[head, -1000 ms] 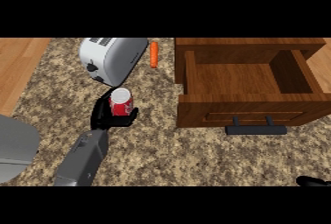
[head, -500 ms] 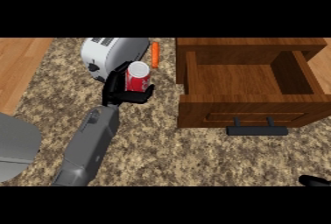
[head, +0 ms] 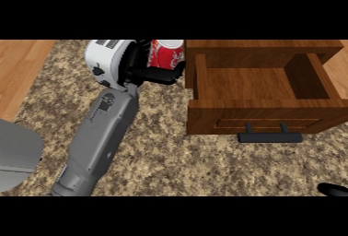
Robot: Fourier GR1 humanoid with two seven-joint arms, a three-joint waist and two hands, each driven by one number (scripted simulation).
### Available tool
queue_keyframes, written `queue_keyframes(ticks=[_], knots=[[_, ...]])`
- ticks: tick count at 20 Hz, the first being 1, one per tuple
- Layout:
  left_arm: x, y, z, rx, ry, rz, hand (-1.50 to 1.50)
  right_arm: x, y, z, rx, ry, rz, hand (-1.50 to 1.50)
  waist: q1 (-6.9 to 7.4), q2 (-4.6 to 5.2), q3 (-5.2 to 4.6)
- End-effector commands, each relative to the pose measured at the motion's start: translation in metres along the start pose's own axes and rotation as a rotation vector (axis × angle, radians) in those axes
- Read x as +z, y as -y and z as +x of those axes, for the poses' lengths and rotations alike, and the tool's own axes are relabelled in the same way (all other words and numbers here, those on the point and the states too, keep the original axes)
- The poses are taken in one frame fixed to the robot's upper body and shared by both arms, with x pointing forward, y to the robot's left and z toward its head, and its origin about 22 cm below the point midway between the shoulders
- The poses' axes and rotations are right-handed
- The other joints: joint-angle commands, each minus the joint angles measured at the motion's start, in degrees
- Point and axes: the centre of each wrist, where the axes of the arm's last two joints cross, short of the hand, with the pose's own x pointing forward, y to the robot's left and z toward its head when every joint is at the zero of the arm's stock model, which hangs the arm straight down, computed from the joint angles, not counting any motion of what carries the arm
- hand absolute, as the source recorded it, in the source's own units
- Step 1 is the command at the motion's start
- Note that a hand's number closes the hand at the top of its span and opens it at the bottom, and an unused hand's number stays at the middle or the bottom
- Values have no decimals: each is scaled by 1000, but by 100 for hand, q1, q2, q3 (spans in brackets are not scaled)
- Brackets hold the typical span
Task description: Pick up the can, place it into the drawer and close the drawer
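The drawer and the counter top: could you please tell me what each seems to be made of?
The drawer looks like brown wood with a smooth finish: grain lines show, and its handle is dark, perhaps metal. The counter top looks like speckled stone, possibly granite.

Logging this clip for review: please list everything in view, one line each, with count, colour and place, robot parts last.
Can: one, red with white top, held at top centre, just left of the drawer.
Drawer: one, brown wood, pulled open at upper right, nothing seen inside.
Drawer handle: one, black, on the drawer's front.
Toaster: one, white and silver, upper left, partly behind the hand.
Grey object: one, at the left edge, cut off; cannot tell what it is.
Counter: one, speckled brown stone.
Left hand: one, black on a grey forearm, curled round the can.
Right hand: one, black, only a tip shows at lower right.
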Motion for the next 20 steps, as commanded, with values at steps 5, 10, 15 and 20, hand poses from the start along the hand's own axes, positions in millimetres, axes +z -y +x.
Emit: queue_keyframes(ticks=[5, 10, 15, 20], knots=[[-26, 65, 86, -59, 17, -32, 150, -14, -12, 6, 7, 19, 17, -150, -56, 31, 1], [-37, 89, 122, -87, 13, -31, 150, -2, -6, 2, -8, 5, 4, -150, -91, 30, 3], [-52, 105, 129, -101, -13, -28, 150, -17, -2, 3, -9, 7, 2, -150, -204, 65, 6], [-54, 122, 138, -134, -23, -26, 150, -11, -6, -2, -16, 16, -9, -150, -212, 54, 6]])
